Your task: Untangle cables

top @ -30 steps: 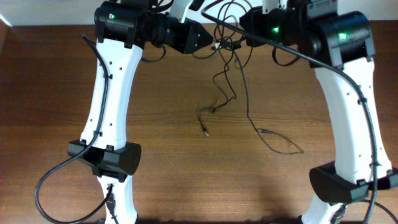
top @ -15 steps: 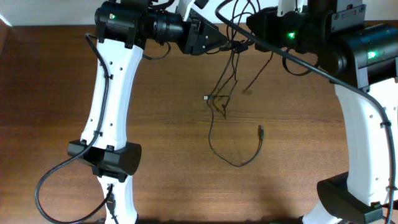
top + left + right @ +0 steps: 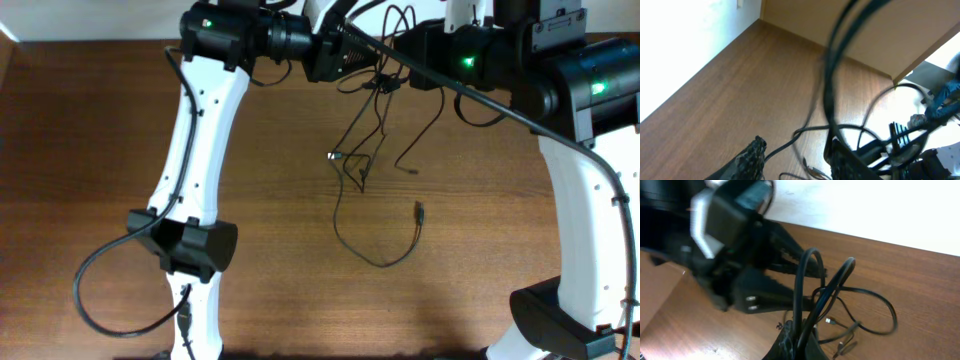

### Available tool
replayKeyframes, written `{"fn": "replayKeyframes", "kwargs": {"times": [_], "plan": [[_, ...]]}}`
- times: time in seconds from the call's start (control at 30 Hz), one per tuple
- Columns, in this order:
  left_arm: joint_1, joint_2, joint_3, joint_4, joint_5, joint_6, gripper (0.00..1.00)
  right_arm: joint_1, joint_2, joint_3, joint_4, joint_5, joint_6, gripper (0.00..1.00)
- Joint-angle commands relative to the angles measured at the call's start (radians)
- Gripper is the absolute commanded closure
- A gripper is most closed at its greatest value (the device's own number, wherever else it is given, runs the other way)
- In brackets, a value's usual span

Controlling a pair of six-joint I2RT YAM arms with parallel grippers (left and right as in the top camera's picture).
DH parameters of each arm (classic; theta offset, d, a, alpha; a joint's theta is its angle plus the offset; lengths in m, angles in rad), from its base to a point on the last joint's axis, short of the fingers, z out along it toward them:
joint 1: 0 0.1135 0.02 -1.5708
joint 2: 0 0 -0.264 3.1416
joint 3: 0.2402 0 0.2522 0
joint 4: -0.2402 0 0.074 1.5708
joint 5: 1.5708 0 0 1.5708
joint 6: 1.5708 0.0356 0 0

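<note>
The right gripper [image 3: 797, 339] is closed tight. The cables [image 3: 361, 173] come up out of its tips in two tall dark loops. Only the very ends of its fingers show at the bottom edge of its own camera, so I cannot see where exactly the strands are pinched. The left gripper [image 3: 797, 156] has its two fingers apart, and a thin strand runs across the gap without being pressed from either side. Its fingertips are also cut off by the lower edge, and a thick, blurred strand hangs right before the lens and covers much of the middle.

From above, both grippers come close together at the far edge of the table [image 3: 100, 170]. There they are black shapes against black cords, and I cannot tell how their fingers stand. It is also not clear which strand belongs to which cable in the bunch between them.

Only the overhead view shows the rest. From the bunch the cords run down to a small knot over the middle of the table, with a silvery plug [image 3: 332, 156] just beside it. I cannot tell whether the knot is lifted off the wood. One strand goes on into a wide loop on the wood and ends in a dark plug [image 3: 419, 210]. Another loose end [image 3: 412, 172] lies to the right. Only the right wrist view shows the left gripper from the front, large and blurred, pointing at the held loops. The left arm [image 3: 195, 130] and the right arm [image 3: 570, 190] stand at the two sides.
</note>
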Motion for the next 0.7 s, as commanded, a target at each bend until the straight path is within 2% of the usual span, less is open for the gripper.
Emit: {"fn": "replayKeyframes", "kwargs": {"times": [0.0,0.07,0.2,0.37,0.47,0.5,0.53,0.57,0.6,0.67], "plan": [[-0.016,0.056,-0.003,0.037,-0.005,0.011,0.62,-0.002,-0.014,0.002,0.005,-0.068,0.011,0.96],[-0.019,0.073,-0.003,0.063,-0.005,-0.021,0.66,-0.002,-0.016,0.002,0.004,-0.103,0.011,0.96],[-0.019,0.085,-0.003,0.166,0.016,-0.185,0.64,-0.002,-0.018,0.002,-0.007,-0.139,0.011,0.96],[-0.019,0.085,-0.003,0.223,0.326,-0.206,0.56,-0.003,-0.018,0.002,-0.009,-0.135,0.007,0.96],[-0.023,0.085,-0.003,0.226,0.357,-0.206,0.6,-0.002,-0.018,0.002,-0.009,-0.136,0.007,0.96],[-0.023,0.086,-0.003,0.24,0.349,-0.206,0.73,-0.002,-0.018,0.002,-0.01,-0.136,0.007,0.96],[-0.023,0.087,-0.003,0.253,0.291,-0.207,1.0,-0.003,-0.018,0.002,-0.012,-0.136,0.007,0.96],[-0.021,0.086,-0.003,0.253,0.187,-0.235,1.0,-0.003,-0.018,0.002,-0.017,-0.136,0.007,0.96],[-0.016,0.086,-0.003,0.253,0.023,-0.311,1.0,-0.003,-0.019,0.002,-0.03,-0.135,0.007,0.96],[-0.003,0.086,-0.002,0.251,-0.13,-0.378,1.0,-0.003,-0.019,0.002,-0.063,-0.106,0.007,0.96]]}}
